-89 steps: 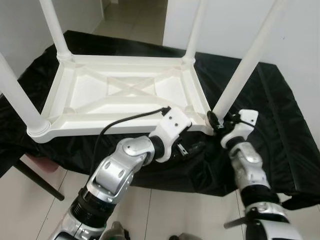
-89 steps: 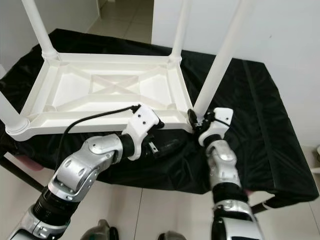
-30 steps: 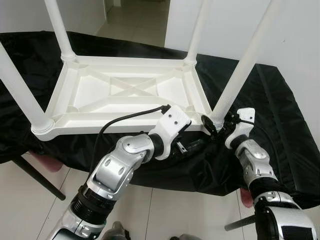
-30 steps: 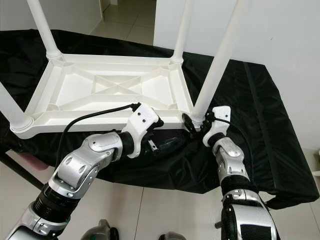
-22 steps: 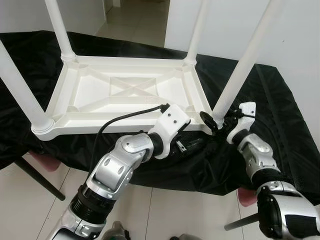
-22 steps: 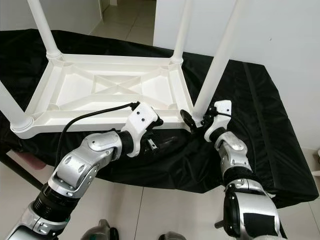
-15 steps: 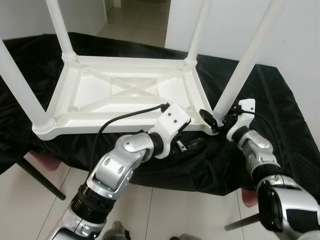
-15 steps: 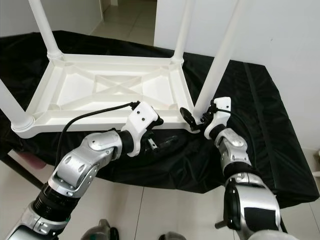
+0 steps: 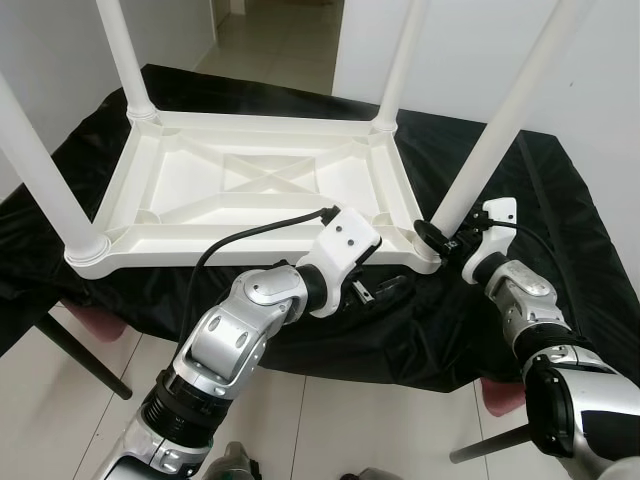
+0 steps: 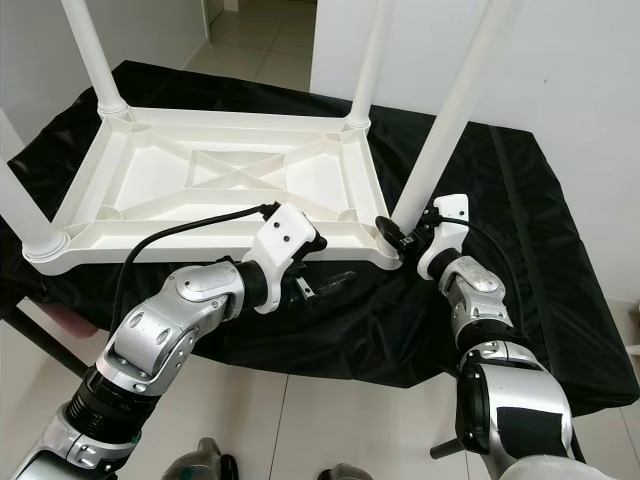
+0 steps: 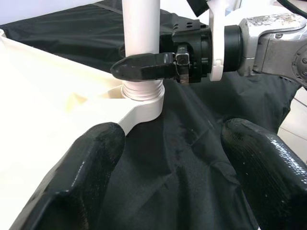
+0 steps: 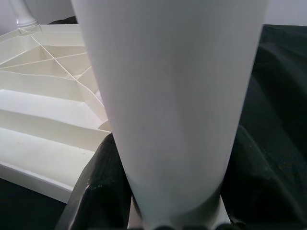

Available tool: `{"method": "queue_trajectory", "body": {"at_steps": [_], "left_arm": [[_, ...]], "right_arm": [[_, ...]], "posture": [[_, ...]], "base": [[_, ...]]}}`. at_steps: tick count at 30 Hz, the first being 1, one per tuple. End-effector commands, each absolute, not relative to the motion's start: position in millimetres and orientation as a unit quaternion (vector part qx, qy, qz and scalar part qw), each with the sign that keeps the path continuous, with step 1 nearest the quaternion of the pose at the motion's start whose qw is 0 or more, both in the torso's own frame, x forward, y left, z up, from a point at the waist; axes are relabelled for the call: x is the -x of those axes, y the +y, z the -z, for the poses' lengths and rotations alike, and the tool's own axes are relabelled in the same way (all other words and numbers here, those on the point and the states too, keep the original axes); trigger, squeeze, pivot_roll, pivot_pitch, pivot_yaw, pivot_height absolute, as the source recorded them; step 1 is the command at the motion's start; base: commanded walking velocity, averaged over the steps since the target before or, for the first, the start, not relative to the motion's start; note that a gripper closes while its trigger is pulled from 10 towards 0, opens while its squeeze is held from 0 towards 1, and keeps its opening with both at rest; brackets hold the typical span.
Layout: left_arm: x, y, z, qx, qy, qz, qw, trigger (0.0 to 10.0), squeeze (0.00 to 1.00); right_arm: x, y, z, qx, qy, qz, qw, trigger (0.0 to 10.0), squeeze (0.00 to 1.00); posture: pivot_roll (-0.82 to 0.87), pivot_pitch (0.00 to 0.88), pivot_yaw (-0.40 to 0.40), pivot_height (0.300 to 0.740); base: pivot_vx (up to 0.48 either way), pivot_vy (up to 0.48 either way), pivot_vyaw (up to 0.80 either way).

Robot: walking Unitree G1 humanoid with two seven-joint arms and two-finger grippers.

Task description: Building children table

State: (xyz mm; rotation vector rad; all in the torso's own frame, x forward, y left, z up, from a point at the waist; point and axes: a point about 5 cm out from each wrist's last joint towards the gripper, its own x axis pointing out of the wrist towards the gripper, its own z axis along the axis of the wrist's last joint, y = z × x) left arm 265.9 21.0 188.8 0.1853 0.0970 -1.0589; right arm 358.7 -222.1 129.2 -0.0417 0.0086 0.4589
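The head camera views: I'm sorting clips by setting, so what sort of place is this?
Probably a room in a home: pale tiled floor, plain white walls, and an upturned white plastic children's table on a black cloth-covered surface.

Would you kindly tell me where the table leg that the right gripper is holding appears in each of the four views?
Left eye view: the table leg rises at right from the upturned table's near right corner.
Right eye view: it slants at right of centre.
Left wrist view: upright at top centre, one black finger across it.
Right wrist view: a broad white column close up.
Shared landmark: the right gripper at its threaded base.
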Motion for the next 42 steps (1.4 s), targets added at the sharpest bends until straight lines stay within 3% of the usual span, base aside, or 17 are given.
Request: {"method": "queue_trajectory", "body": {"at_steps": [1, 4, 5, 17, 24, 32, 36, 42], "left_arm": [[-265, 21, -189, -0.088, 0.045, 0.496, 0.862, 10.0, 0.00], [-265, 21, -189, -0.088, 0.046, 0.497, 0.862, 10.0, 0.00], [-265, 21, -189, -0.088, 0.046, 0.498, 0.861, 10.0, 0.00], [-262, 20, -187, -0.087, 0.051, 0.502, 0.859, 10.0, 0.00], [-261, 19, -186, -0.085, 0.052, 0.503, 0.858, 10.0, 0.00], [-259, 16, -184, -0.080, 0.054, 0.506, 0.857, 10.0, 0.00], [-259, 14, -183, -0.080, 0.053, 0.509, 0.855, 10.0, 0.00], [-259, 14, -183, -0.081, 0.053, 0.509, 0.855, 10.0, 0.00]], "right_arm": [[-352, -221, -112, 0.018, 0.047, -0.242, 0.969, 0.0, 0.00], [-351, -223, -110, 0.018, 0.050, -0.242, 0.969, 0.0, 0.00], [-351, -224, -110, 0.016, 0.052, -0.232, 0.971, 10.0, 0.00], [-358, -218, -114, 0.001, 0.024, -0.130, 0.991, 10.0, 0.00], [-357, -210, -121, -0.013, -0.006, -0.019, 1.000, 10.0, 0.00], [-344, -191, -124, -0.022, -0.030, 0.083, 0.996, 10.0, 0.00], [-333, -182, -122, -0.032, -0.021, 0.176, 0.984, 10.0, 0.00], [-329, -177, -123, -0.026, -0.011, 0.185, 0.982, 10.0, 0.00]], "posture": [[0.08, 0.009, -0.050, 0.740], [0.08, 0.009, -0.048, 0.740], [0.07, 0.011, -0.046, 0.740], [0.06, 0.021, -0.044, 0.740], [0.06, 0.022, -0.051, 0.740], [0.06, 0.019, -0.057, 0.740], [0.06, 0.005, -0.057, 0.740], [0.06, 0.001, -0.058, 0.740]], "base": [[0.000, 0.000, 0.00], [0.000, 0.000, 0.00], [0.000, 0.000, 0.00], [0.000, 0.000, 0.00], [0.000, 0.000, 0.00], [0.000, 0.000, 0.00], [0.000, 0.000, 0.00], [0.000, 0.000, 0.00]]}}
